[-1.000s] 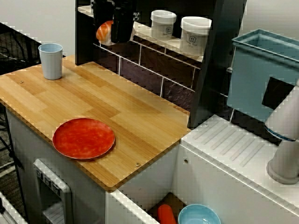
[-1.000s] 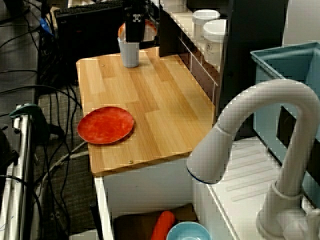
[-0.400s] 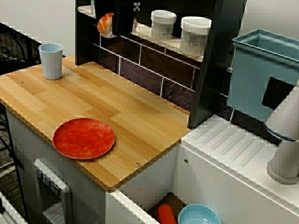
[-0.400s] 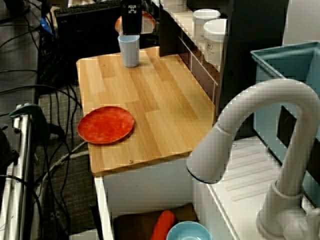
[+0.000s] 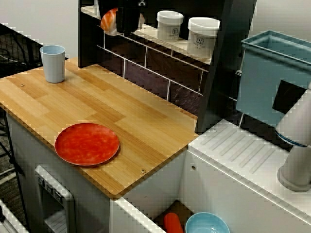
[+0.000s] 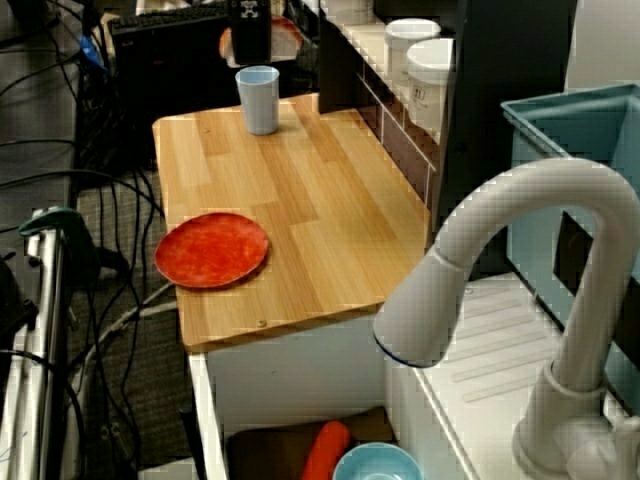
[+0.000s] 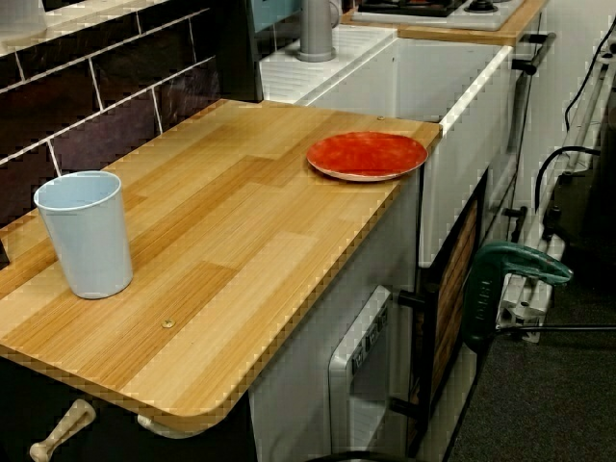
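One orange-and-white toy piece (image 5: 108, 20) sits pinched in your gripper (image 5: 127, 25), held up at shelf height, well clear of the pale-blue cup (image 5: 52, 63) and wooden counter (image 5: 121, 107).

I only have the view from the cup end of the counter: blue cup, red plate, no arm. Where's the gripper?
Observer: The gripper is high above the counter, by the end of the shelf unit nearest the blue cup.
Operator: Holding anything?
Observer: Yes. It looks closed on an orange and white item, which is well clear of the wood. The fingertips are too dark to make out.
Operator: What's in the sink? I can't see inside.
Observer: There's a light blue bowl with an orange carrot-shaped item beside it.
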Robot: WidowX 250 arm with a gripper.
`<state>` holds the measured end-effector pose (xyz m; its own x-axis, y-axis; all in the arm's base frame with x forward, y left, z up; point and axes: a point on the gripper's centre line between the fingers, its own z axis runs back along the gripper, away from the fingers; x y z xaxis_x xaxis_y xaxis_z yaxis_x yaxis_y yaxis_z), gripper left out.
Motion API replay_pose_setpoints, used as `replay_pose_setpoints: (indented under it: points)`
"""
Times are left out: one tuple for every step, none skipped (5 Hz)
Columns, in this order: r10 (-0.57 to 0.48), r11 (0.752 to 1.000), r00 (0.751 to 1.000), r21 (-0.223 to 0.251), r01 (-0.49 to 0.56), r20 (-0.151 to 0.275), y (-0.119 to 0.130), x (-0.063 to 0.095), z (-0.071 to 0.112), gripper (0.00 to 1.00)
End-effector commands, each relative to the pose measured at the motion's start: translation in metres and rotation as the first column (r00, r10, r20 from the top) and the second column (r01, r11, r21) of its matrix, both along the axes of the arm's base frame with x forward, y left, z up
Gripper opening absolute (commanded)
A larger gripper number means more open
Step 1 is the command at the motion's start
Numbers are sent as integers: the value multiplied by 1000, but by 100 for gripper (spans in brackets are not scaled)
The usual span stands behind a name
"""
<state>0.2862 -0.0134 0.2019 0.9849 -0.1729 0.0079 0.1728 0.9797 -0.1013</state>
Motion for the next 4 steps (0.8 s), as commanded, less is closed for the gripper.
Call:
replay_pose_setpoints:
  points:
    - [-34,999,998,12,34,59,-17,-24,6,0]
    - [-60,998,998,35,59,28,-18,-36,-8,0]
    - [-63,997,998,49,61,26,-16,-52,-24,0]
    - [-60,995,998,76,58,20,-11,-59,-44,0]
